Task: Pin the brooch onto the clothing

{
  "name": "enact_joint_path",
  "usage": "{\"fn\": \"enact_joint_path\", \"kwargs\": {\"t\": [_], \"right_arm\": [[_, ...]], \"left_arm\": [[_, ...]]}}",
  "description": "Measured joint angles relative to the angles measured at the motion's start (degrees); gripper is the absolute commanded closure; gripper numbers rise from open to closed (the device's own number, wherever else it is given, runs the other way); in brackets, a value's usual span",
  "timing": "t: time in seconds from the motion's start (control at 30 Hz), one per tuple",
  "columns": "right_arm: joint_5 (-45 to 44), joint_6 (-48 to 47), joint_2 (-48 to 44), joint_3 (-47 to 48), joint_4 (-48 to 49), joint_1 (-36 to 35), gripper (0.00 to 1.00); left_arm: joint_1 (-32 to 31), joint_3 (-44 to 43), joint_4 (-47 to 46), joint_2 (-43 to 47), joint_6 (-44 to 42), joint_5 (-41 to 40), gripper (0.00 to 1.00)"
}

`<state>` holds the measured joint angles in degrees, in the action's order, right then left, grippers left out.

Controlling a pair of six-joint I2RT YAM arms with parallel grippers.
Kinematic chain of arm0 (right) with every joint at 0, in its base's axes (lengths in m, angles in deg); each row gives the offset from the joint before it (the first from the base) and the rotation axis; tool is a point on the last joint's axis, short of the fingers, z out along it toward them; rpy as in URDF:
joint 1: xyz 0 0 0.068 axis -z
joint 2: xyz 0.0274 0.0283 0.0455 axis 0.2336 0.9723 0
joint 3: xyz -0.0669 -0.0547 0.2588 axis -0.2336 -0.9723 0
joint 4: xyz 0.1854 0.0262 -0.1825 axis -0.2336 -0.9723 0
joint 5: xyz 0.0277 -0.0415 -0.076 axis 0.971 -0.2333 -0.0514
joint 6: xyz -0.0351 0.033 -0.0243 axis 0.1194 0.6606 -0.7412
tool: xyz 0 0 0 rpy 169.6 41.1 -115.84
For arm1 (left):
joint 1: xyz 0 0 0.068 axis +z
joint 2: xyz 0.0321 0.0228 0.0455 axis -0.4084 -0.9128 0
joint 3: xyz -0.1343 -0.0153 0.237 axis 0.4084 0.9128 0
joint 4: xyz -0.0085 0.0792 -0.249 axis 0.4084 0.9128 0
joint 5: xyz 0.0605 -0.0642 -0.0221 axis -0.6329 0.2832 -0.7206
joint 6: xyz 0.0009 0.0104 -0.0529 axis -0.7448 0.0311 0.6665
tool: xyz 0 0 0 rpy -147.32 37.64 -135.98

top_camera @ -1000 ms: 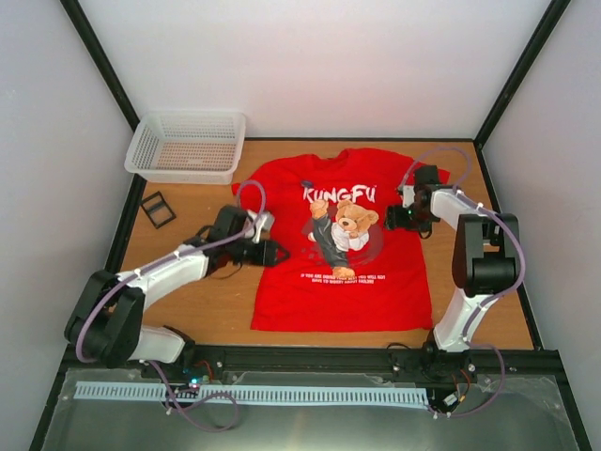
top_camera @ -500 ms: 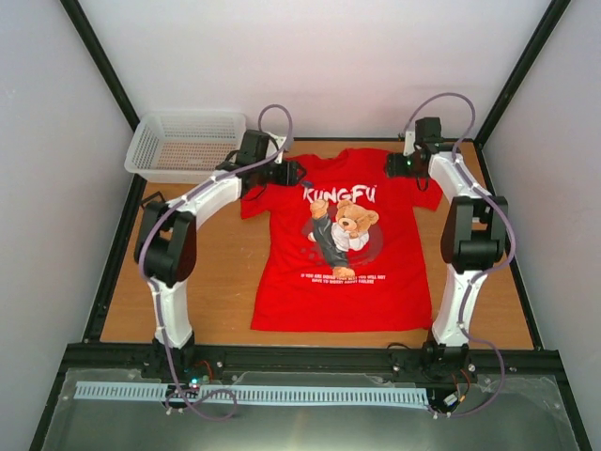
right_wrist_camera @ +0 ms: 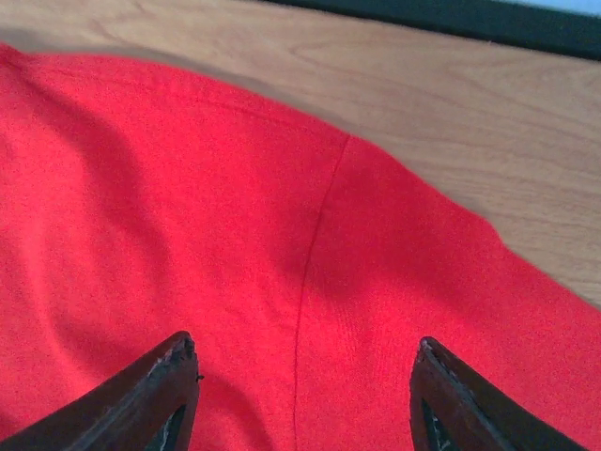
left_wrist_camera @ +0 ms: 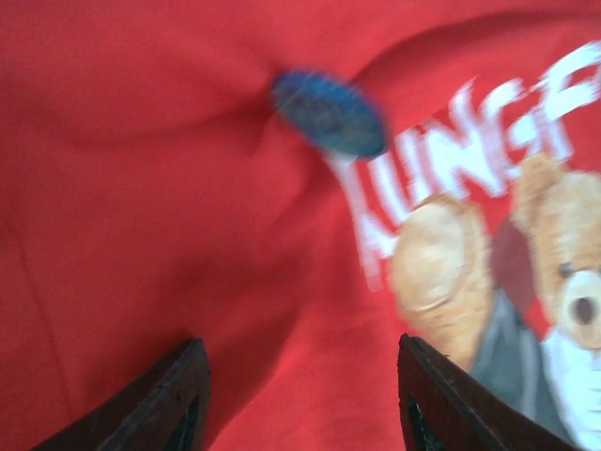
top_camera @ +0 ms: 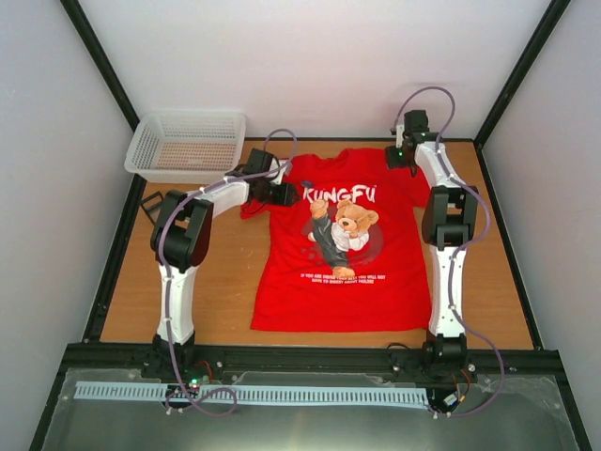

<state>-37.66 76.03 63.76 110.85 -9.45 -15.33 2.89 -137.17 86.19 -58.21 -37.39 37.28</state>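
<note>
The red T-shirt (top_camera: 376, 282) lies flat on the wooden table, with white "KUNGFU" lettering and a brown bear. The brooch (left_wrist_camera: 329, 113), a small round dark-blue pin, sits on the shirt just above the "K"; it is blurred in the left wrist view. My left gripper (top_camera: 285, 194) hovers over the shirt's left shoulder, open and empty (left_wrist_camera: 299, 343), with the brooch ahead of the fingertips. My right gripper (top_camera: 395, 156) is over the shirt's right shoulder seam, open and empty (right_wrist_camera: 303, 340).
A white mesh basket (top_camera: 188, 146) stands at the back left corner. A small black frame-like object (top_camera: 158, 209) lies on the table's left side. Bare wood (right_wrist_camera: 470, 103) shows beyond the shirt's right shoulder. Black cage posts rise at the back corners.
Both arms have stretched from mid-shirt toward the far end. The left gripper went from the shirt's left side to its left shoulder, the right from the shirt's right side to its right shoulder.
</note>
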Motion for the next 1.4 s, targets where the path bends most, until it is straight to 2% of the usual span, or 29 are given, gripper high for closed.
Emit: {"fn": "enact_joint_path", "kwargs": {"t": [0.13, 0.5, 0.73, 0.83, 0.9, 0.93, 1.07, 1.2, 1.4], "right_arm": [[-2.14, -0.94, 2.73, 0.52, -1.22, -0.02, 0.4], [-6.88, -1.33, 5.6, 1.86, -1.64, 1.29, 0.39], [-7.85, -2.1, 6.99, 4.5, -2.08, 1.92, 0.35], [-7.19, -2.51, 7.52, 5.7, -2.93, 2.34, 0.3], [-5.95, -2.43, 7.15, 5.49, -3.41, 2.45, 0.26], [-5.35, -2.23, 6.69, 5.14, -3.82, 2.45, 0.24], [-2.03, -0.7, 2.62, 3.76, -6.29, 1.95, 0.2], [4.59, 1.6, -6.29, 0.09, -6.75, 1.31, 0.19], [14.36, 5.77, -24.79, -14.64, -2.86, 1.05, 0.19]], "left_arm": [[1.68, 0.22, 1.84, -3.45, -0.94, 0.61, 0.44], [4.42, 1.81, 2.03, -2.78, -3.48, 2.71, 0.43], [4.44, -0.09, 6.05, -2.58, -5.16, 1.01, 0.41], [4.7, -2.03, 9.07, -2.47, -5.99, 2.03, 0.4], [4.76, -2.95, 9.7, -1.92, -6.03, 3.65, 0.44], [4.76, -3.58, 9.86, -1.51, -5.97, 4.7, 0.5], [4.52, -9.57, 8.87, -0.81, -3.5, 9.7, 0.62], [3.78, -16.35, 4.26, -1.97, 0.44, 15.28, 0.62], [2.27, -24.5, -0.7, -10.08, 6.01, 21.07, 0.59]]}}
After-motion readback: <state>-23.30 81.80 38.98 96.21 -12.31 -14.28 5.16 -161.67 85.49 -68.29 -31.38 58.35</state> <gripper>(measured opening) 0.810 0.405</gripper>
